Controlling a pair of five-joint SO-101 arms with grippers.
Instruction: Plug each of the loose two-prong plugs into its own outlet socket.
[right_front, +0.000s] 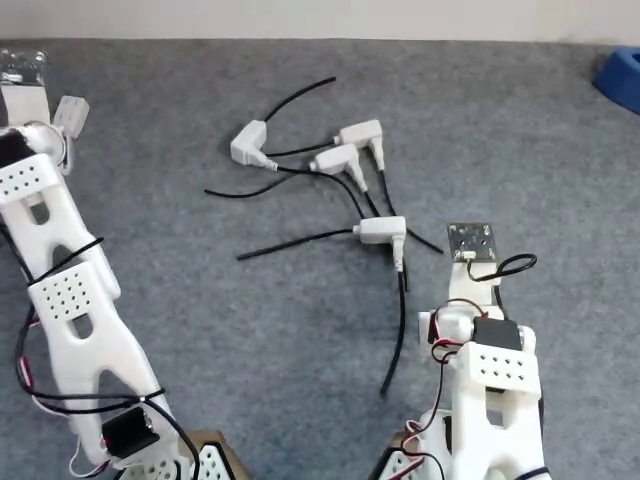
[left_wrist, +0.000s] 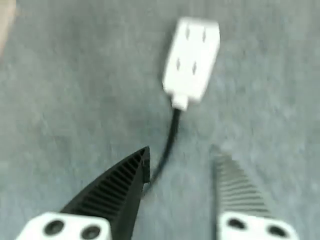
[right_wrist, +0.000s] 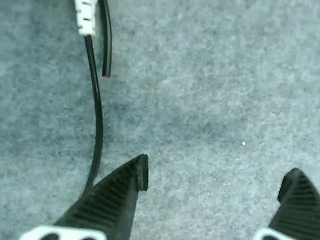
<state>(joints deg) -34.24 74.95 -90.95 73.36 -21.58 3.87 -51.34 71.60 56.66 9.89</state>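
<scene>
R pincer (right_wrist: 218, 170) gapes open over the bench (right_wrist: 225, 75); white connector (right_wrist: 85, 15) sits off-line, upper left. L pincer (left_wrist: 181, 156) open too; socket (left_wrist: 192, 57) straight ahead, upper centre, long axis pointing back at the gap. L looks better lined up.

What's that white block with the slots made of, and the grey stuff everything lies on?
White block: looks like smooth moulded plastic, going by its even white faces, rounded edges and clean-cut slots. Grey surface: probably felt or short carpet, judging by its fuzzy, mottled texture.
</scene>
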